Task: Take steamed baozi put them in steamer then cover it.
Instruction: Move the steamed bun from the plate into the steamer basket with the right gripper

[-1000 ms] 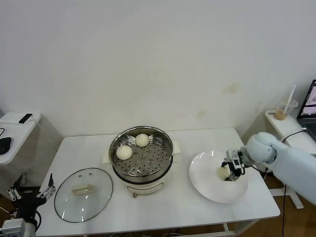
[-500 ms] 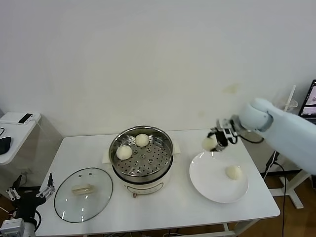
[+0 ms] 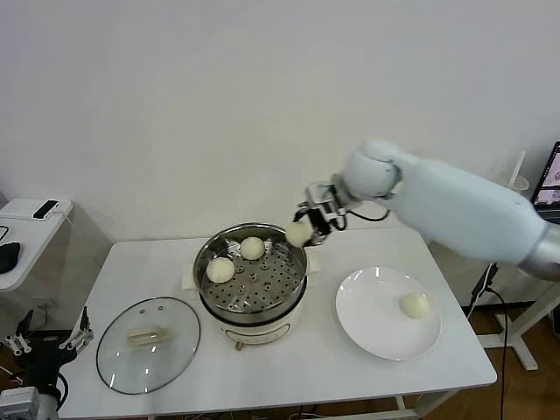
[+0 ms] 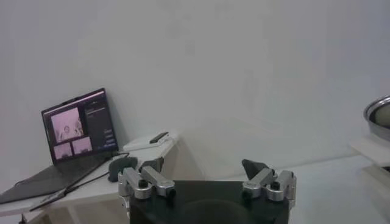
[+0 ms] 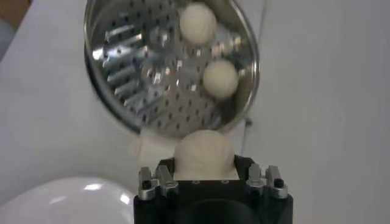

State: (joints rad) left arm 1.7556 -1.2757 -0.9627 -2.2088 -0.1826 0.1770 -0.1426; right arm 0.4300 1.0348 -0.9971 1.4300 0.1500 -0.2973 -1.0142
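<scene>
Head view: right gripper clamps a baozi above the steamer rim's right edge.

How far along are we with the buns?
Two buns sit in the steamer. The right pincer holds a third bun at the steamer's rim. One bun is left on the plate; the lid lies on the table, uncovered.
</scene>
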